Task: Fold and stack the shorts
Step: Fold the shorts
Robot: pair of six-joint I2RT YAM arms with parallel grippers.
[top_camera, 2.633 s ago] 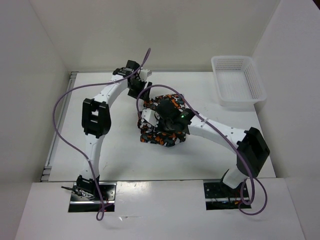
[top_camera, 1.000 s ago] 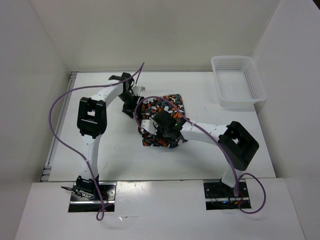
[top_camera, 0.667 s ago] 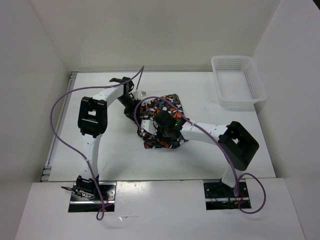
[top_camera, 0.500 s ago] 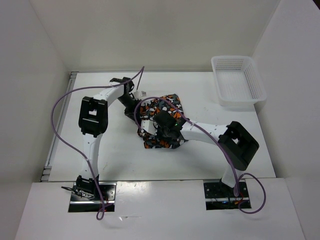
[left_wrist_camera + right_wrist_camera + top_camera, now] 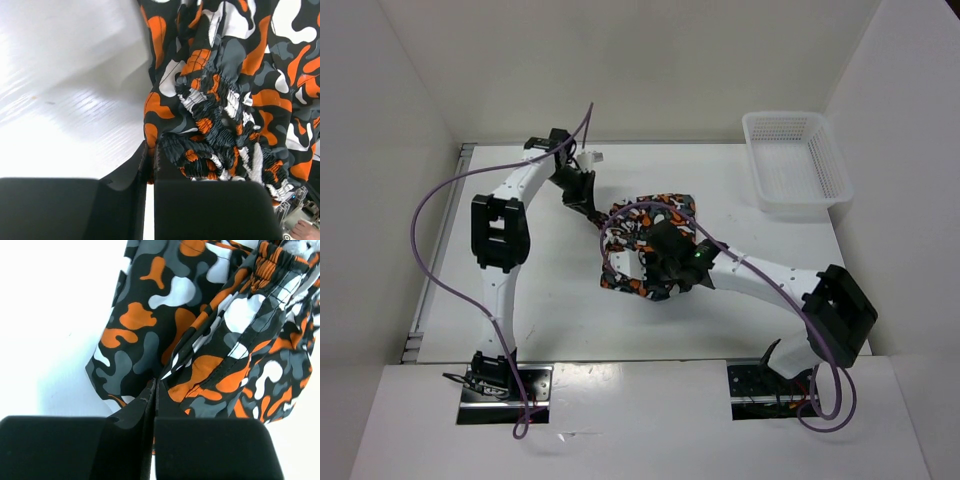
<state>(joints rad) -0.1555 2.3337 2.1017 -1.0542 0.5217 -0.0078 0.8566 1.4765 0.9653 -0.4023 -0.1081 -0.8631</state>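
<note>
The soft, camouflage-print fabric shorts [image 5: 650, 225] lie bunched mid-tabletop [image 5: 550, 300]. The left pincer [image 5: 151, 150] is clenched on the gathered waistband [image 5: 220, 115] and the right pincer [image 5: 152, 387] on a leg edge, probably to pull the cloth flat for folding.

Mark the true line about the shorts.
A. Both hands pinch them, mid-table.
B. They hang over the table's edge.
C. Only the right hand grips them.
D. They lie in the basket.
A: the wrist views show the left hand and the right hand each shut on the shorts. The shorts are bunched mid-table, well apart from the basket in the far right corner.
</note>
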